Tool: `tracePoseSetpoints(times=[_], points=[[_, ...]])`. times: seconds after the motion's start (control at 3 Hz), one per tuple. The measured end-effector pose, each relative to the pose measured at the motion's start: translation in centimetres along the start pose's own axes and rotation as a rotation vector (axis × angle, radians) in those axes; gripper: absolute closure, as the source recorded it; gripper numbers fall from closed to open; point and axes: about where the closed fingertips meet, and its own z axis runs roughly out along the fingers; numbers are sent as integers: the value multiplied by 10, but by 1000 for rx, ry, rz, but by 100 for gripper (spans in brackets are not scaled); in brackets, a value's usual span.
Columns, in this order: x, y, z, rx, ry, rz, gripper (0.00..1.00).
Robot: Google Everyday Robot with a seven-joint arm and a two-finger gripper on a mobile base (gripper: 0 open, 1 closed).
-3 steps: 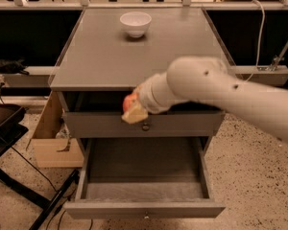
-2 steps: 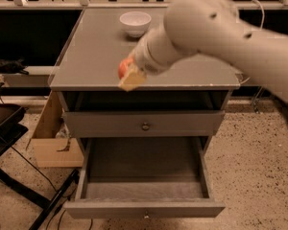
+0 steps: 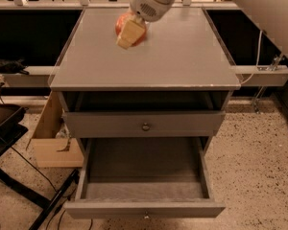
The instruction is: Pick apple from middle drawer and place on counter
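My gripper [image 3: 129, 31] reaches in from the top and is over the counter [image 3: 182, 56], left of its middle. Its pale fingers [image 3: 128, 33] are shut on the red-orange apple [image 3: 124, 20], which shows behind and around them. The apple does not touch the counter top. The middle drawer [image 3: 144, 176] is pulled out wide below, and its plank floor is bare. The white bowl is hidden behind my arm.
A partly open grey drawer with a dark round knob [image 3: 145, 126] sits under the counter. A cardboard box [image 3: 50, 138] stands at the cabinet's left. Black stand legs and cables [image 3: 33, 190] lie on the speckled floor at the lower left.
My gripper has carried the apple up from in front of the upper drawer, over the counter's front edge, and farther back over the counter top.
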Motion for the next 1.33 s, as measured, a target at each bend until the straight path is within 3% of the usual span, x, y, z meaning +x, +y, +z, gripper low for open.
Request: tracePoseSetpoints(times=[0.33, 0.67, 1.0, 1.33], points=[[17, -29, 22, -62, 108, 91, 100], [67, -40, 53, -137, 242, 200, 100], [129, -46, 87, -196, 330, 323, 100], [170, -46, 106, -233, 362, 404, 97]])
